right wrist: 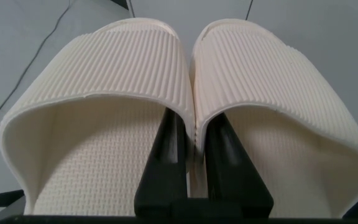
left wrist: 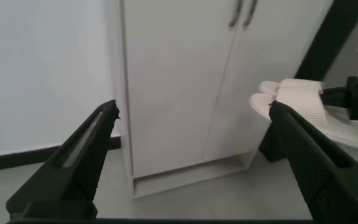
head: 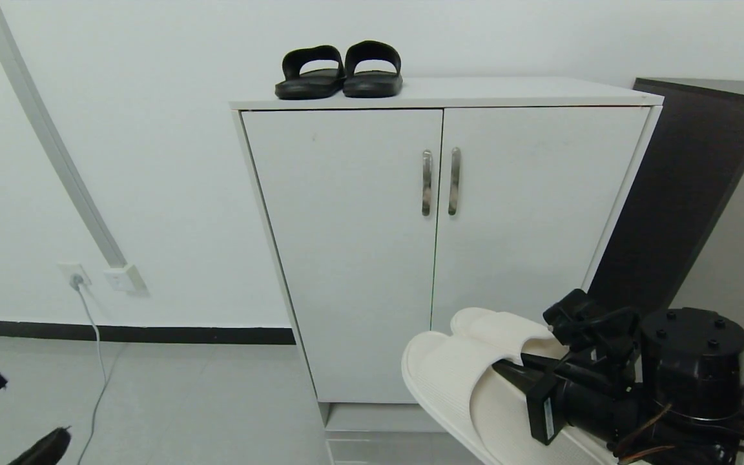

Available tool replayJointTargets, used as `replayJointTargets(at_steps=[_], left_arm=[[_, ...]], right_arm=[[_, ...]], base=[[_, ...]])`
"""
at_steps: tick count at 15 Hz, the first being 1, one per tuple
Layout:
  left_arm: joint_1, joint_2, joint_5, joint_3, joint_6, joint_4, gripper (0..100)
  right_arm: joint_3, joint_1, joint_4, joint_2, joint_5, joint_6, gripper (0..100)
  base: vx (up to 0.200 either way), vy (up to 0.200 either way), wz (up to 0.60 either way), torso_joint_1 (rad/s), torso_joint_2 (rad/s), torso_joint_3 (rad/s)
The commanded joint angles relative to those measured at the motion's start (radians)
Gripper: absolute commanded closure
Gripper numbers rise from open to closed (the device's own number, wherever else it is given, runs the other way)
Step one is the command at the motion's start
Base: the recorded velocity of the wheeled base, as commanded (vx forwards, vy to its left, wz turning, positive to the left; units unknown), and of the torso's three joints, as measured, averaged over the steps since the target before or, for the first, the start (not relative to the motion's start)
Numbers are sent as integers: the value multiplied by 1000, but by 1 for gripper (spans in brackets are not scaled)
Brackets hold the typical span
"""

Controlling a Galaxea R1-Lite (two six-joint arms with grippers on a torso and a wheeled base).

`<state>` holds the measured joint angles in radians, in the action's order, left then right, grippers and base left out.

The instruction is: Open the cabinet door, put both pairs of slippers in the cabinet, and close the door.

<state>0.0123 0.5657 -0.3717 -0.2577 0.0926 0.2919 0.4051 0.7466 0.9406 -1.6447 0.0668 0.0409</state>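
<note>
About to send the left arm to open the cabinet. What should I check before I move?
1. cabinet doors: both shut, handles unobstructed - ok.
2. left gripper: open and empty - ok.
3. right gripper: shut on the white slippers, pinching both straps - ok.
4. Door swing clearance: the white slippers hang low in front of the doors, not touching - cannot tell.
5. black slippers: on the cabinet top, not yet loaded - ok.

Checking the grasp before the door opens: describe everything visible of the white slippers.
The white slippers are a cream pair, foam-like, with ribbed straps and pebbled insoles. They hang side by side, toes toward the closed cabinet, off the floor. The right gripper has one finger under each strap, pinching the adjoining sides together.
</note>
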Motion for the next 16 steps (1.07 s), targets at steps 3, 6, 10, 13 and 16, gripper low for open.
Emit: replayJointTargets(at_steps=[3, 6, 10, 13, 16], left_arm=[[136, 414, -72, -109, 4, 230, 0], [271, 553, -62, -252, 30, 233, 0], [408, 720, -64, -448, 79, 234, 0], [492, 849, -64, -589, 82, 234, 0], [581, 976, -69, -730, 84, 224, 0]], right_arm=[[-9, 0, 26, -20, 7, -1, 100], [-5, 0, 26, -20, 7, -1, 100], [0, 2, 26, -26, 7, -1, 100], [0, 2, 26, -23, 8, -1, 100], [-2, 0, 27, -18, 8, -1, 100]], base=[[0, 0, 0, 0, 0, 0], [0, 0, 0, 0, 0, 0], [0, 0, 0, 0, 0, 0], [0, 0, 0, 0, 0, 0], [0, 0, 0, 0, 0, 0]])
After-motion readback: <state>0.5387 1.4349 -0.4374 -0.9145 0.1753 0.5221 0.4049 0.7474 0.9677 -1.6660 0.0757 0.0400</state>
